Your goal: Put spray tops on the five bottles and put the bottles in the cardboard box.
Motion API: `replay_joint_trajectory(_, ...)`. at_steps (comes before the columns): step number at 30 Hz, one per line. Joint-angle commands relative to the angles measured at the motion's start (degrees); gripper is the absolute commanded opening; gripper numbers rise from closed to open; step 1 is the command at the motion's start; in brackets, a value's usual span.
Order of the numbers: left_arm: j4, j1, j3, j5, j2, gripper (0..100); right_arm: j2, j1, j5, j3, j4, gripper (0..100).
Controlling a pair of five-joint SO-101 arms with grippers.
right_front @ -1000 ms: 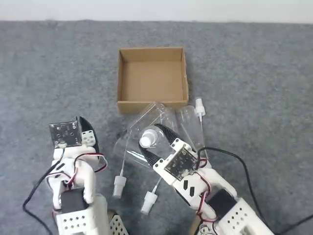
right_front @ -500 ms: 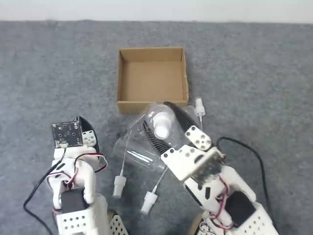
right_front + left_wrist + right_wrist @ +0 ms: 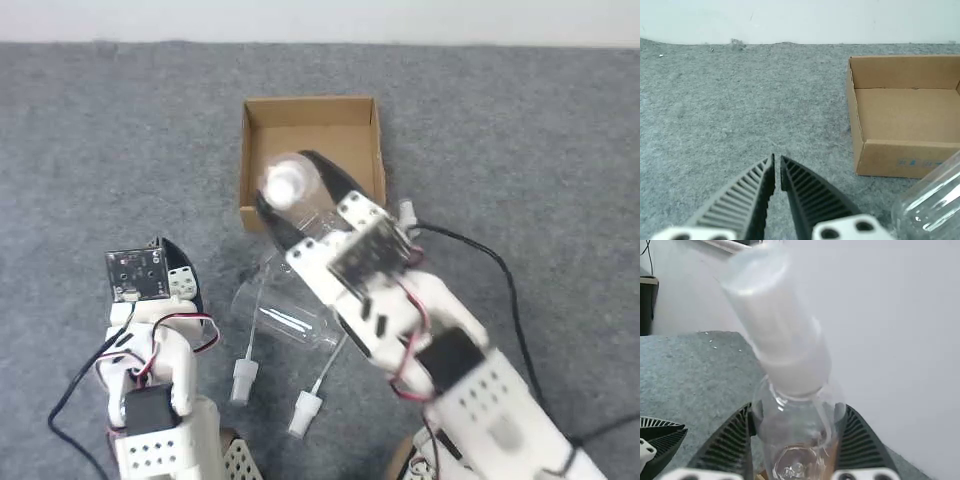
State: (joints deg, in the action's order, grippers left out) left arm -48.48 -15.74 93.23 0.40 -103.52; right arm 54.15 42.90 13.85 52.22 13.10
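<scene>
1. Swinging up from lower centre, the right gripper point(image 3: 296, 196) has carried its capped bottle point(image 3: 283, 185) over the near edge of the cardboard box point(image 3: 243, 150), upper centre; its jaws pinch the bottle below the cap.
2. Lower left, the left gripper point(image 3: 777, 167) rests pressed together, holding nothing.
3. Best to clear the box wall fully, lower the bottle, then release it upright.
4. Grey felt carpet point(image 3: 550, 150) covers the table; a white wall point(image 3: 320, 20) runs behind.

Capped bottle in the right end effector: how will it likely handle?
Probably light: the bottle looks clear and empty. Its smooth round wall may slip in the right end effector. Tall and narrow, it likely tips once released.
</scene>
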Motion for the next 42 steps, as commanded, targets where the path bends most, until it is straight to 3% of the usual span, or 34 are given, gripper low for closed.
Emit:
replay_joint_trajectory(1, 0.2, -0.4, -0.6, -0.5, -1.2, 1, -6.6, -0.8, 0.5, -5.9, -5.4, 0.6)
replay_joint_trajectory(19, 0.1, -0.4, -0.4, -0.5, -1.2, 1, -45.7, -6.1, 0.2, -25.0, -22.9, 0.6)
replay_joint_trajectory(32, -0.2, -0.4, -0.4, -0.5, -1.2, 1, -73.4, -7.9, 0.1, -50.2, -22.9, 0.6)
replay_joint_trajectory(37, -0.2, -0.4, -0.4, -0.5, -1.2, 1, -81.8, -10.2, -6.2, -59.8, -22.7, 0.6)
replay_joint_trajectory(42, -0.3, -0.4, -0.4, -0.5, -1.2, 1, -89.9, -11.1, -7.2, -67.6, -22.7, 0.6)
